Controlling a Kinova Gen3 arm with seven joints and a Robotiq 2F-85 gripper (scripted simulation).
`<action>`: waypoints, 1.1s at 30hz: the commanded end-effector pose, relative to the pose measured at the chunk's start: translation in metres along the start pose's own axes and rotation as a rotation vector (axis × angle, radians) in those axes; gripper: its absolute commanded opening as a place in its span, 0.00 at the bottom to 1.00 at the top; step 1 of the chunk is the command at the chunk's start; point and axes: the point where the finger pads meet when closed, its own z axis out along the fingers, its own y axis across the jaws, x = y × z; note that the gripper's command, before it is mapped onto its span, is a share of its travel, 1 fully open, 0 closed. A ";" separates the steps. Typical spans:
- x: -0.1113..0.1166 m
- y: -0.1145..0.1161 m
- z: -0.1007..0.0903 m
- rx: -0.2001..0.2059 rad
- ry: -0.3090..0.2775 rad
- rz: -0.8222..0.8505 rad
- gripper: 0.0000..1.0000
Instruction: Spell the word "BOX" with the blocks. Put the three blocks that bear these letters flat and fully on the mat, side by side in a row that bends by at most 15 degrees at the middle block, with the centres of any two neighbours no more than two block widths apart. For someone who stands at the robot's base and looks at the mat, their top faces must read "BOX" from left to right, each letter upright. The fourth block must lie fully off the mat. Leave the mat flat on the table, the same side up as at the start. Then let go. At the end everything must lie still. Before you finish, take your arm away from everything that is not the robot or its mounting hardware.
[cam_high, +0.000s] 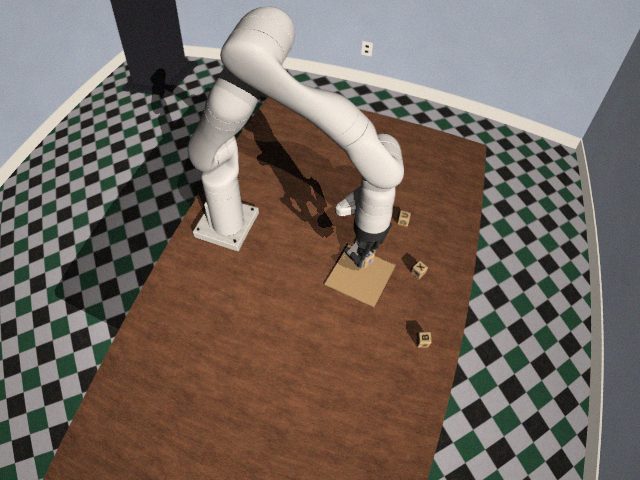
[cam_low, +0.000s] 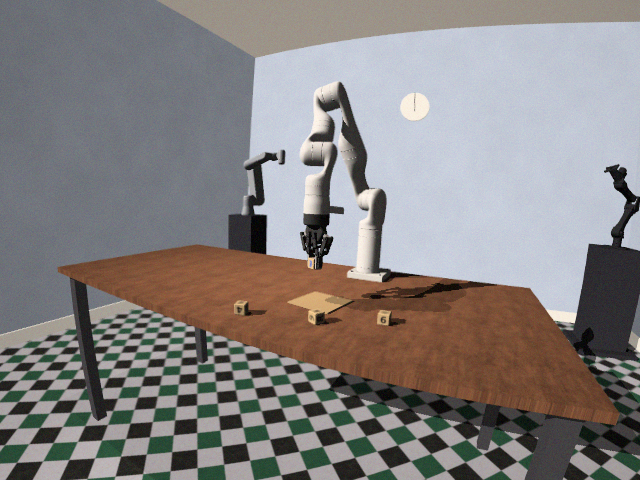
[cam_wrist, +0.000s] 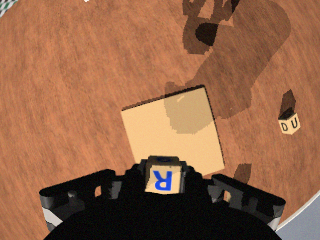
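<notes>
The tabletop (cam_high: 232, 330) (cam_low: 289, 284) (cam_wrist: 65, 75) is reddish brown, the mat (cam_high: 359, 284) (cam_low: 310, 300) (cam_wrist: 165, 135) plain tan, the floor (cam_high: 491, 413) (cam_low: 155, 413) checkered green, black and pale grey.

The white arm (cam_high: 315, 103) (cam_low: 352, 144) is rising from its base (cam_high: 204, 236) (cam_low: 353, 275), bending over at its raised elbow (cam_high: 258, 43) (cam_low: 330, 93) and reaching across to above the mat. Its wrist (cam_high: 375, 209) (cam_low: 316, 193) is pointing downward, the lower section standing nearly upright over the mat. The black jaws (cam_high: 363, 258) (cam_low: 315, 262) are hanging well above the mat, fingers pressing on a block from two sides, partly closed around it.
</notes>
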 end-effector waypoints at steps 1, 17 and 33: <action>-0.001 0.000 -0.001 0.000 -0.003 0.001 0.26; -0.014 -0.027 0.000 0.001 -0.002 -0.140 0.26; -0.037 -0.093 0.002 0.001 -0.003 -0.455 0.26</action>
